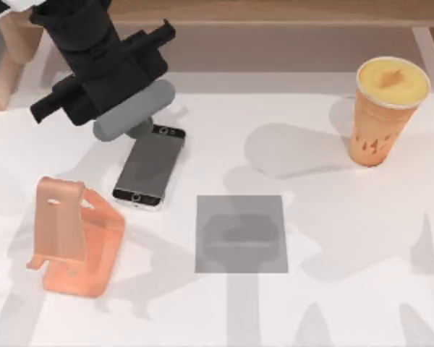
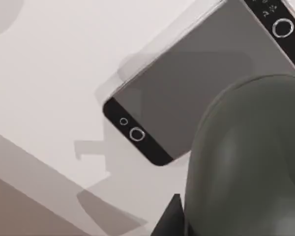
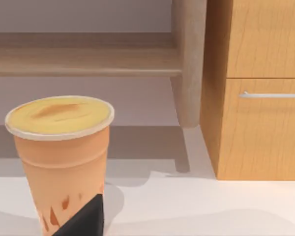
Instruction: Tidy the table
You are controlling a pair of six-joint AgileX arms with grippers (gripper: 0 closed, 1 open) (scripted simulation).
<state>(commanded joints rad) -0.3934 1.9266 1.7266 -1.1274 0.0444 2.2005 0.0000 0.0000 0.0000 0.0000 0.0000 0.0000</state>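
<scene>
Left gripper hovers over the phone's far end, and I cannot tell how it's set. White, flat table spreads wide beneath everything. One glossy black smartphone, one grey square mat at centre, one peach plastic phone stand left, one orange cup far right. No readable writing.
</scene>
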